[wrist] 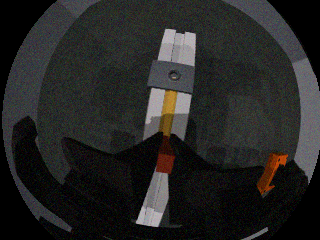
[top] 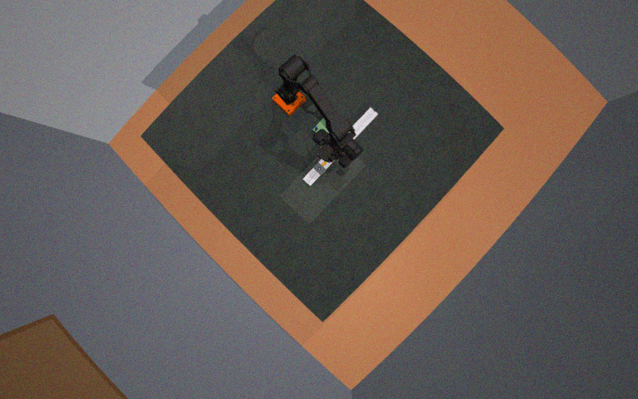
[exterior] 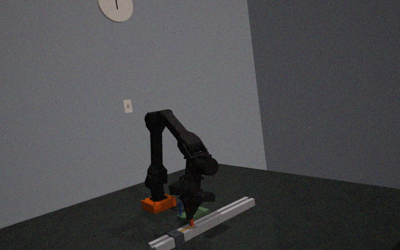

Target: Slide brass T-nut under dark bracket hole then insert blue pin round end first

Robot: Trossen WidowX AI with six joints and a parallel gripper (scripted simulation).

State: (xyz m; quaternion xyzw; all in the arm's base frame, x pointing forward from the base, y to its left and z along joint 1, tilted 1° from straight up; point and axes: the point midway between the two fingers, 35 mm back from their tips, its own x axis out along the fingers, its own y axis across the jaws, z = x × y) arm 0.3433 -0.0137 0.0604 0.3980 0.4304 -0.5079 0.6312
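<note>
The brass T-nut (top: pixel 324 163) (exterior: pixel 186 229) (wrist: pixel 169 112) lies flat in the slot of the aluminum rail (top: pixel 365 120) (exterior: pixel 237 205) (wrist: pixel 154 105). Its far end reaches the edge of the dark bracket (exterior: pixel 177 237) (wrist: pixel 159 77), and its tip is hidden there. The orange handle (exterior: pixel 191 222) (wrist: pixel 165 162) sticks up at the nut's near end. My gripper (exterior: pixel 190 217) (wrist: pixel 167 136) is shut on the handle, just above the rail. The blue pin (top: pixel 316 128) (exterior: pixel 179 209) stands upright in the green tray (top: pixel 321 123) (exterior: pixel 201 211); neither shows in the wrist view.
The arm's orange base (top: pixel 288 104) (exterior: pixel 155 207) (wrist: pixel 270 174) stands behind the tray. The tray lies beside the rail, on the base side. The bracket straddles the rail near one end, with its hole (wrist: pixel 174 75) on top. The arm passes over the rail's middle.
</note>
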